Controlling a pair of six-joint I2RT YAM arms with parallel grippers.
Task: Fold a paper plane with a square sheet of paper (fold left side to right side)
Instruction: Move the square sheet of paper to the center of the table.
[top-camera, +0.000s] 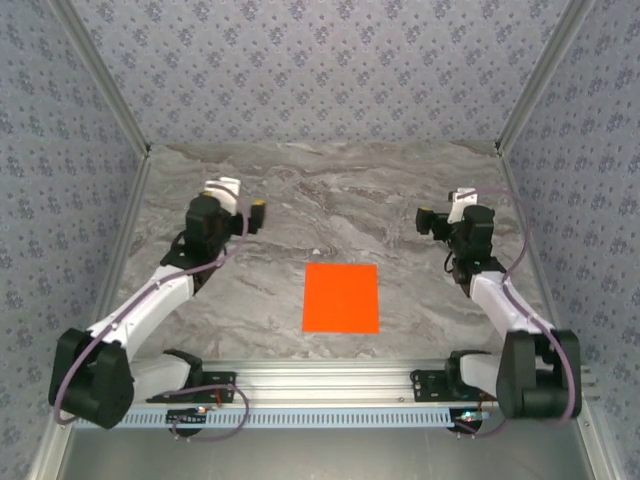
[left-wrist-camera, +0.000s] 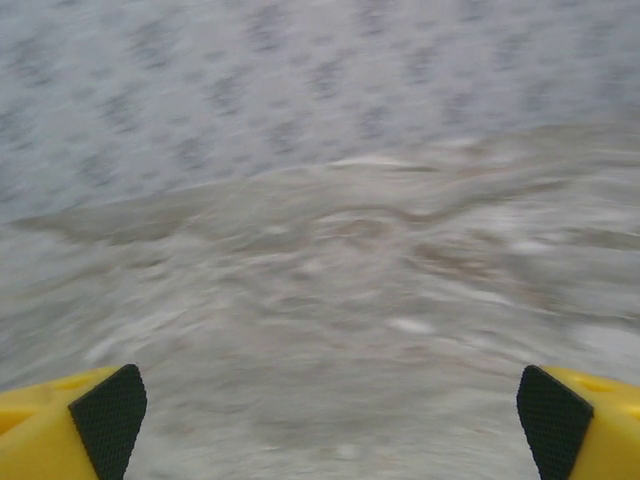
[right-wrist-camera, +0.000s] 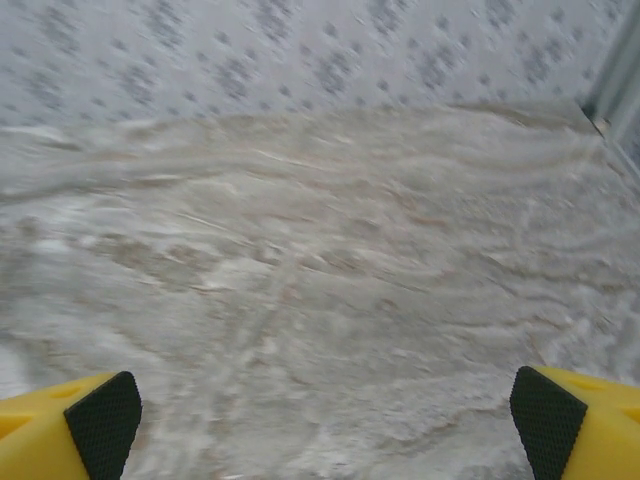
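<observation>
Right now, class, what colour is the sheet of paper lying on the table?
Bright orange, plain and unmarked; the sheet of paper shows best from the top camera.

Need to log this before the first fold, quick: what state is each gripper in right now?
Left gripper: open, holding nothing.
Right gripper: open, holding nothing.

paper (top-camera: 341, 297): matt orange | table (top-camera: 330, 200): marbled stone-look | fingers (left-wrist-camera: 40, 435): yellow plastic

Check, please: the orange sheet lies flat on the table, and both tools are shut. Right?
No: the left tool and right tool are open, as both wrist views show. The orange sheet does lie flat on the table.
</observation>
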